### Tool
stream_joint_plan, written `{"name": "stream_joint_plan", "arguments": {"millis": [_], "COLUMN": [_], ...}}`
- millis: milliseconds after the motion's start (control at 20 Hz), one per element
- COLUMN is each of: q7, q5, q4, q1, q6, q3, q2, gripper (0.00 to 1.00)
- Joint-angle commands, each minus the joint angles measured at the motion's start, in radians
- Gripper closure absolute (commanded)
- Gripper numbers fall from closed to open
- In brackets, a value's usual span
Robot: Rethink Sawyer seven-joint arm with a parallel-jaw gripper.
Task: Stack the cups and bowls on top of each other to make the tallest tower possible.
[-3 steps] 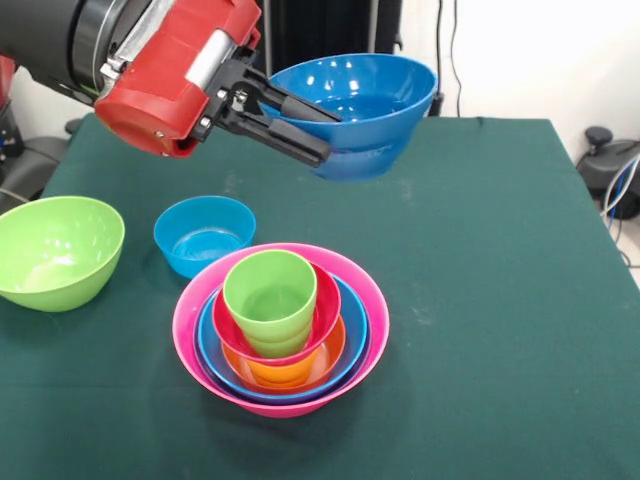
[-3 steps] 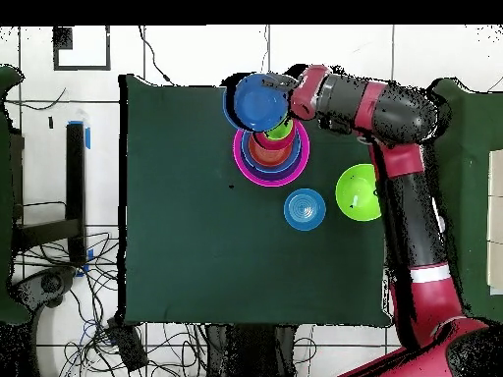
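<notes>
My gripper (image 1: 327, 135) is shut on the rim of a dark blue bowl (image 1: 372, 108), one finger inside and one outside, and holds it tilted in the air above the table's far side. In the overhead view the gripper (image 2: 279, 98) and that bowl (image 2: 255, 101) hang just beside the tower. The tower stands on the table: a big pink bowl (image 1: 184, 318) (image 2: 304, 155) holds a blue bowl (image 1: 352, 345), an orange bowl (image 1: 285, 372) and a red-pink bowl (image 1: 325, 300), with a lime green cup (image 1: 270, 292) (image 2: 281, 130) upright on top.
A small sky blue bowl (image 1: 205, 235) (image 2: 305, 208) stands close behind the tower's left side. A larger lime green bowl (image 1: 55, 250) (image 2: 359, 192) sits at the table's left edge. The green table cloth (image 1: 480, 260) stretches to the right.
</notes>
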Motion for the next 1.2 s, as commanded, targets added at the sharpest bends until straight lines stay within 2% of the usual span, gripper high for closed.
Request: {"name": "stream_joint_plan", "arguments": {"millis": [50, 550, 1100, 1200], "q7": [-0.358, -0.405, -0.489, -0.476], "q5": [-0.069, -0.069, -0.056, -0.055], "q4": [-0.079, -0.100, -0.200, -0.180], "q1": [0.040, 0.047, 0.087, 0.080], "q6": [0.131, 0.133, 0.182, 0.176], "q3": [-0.049, -0.056, -0.090, -0.082], "q2": [0.013, 0.033, 0.076, 0.060], "gripper": [1.00, 1.00, 1.00, 1.00]}}
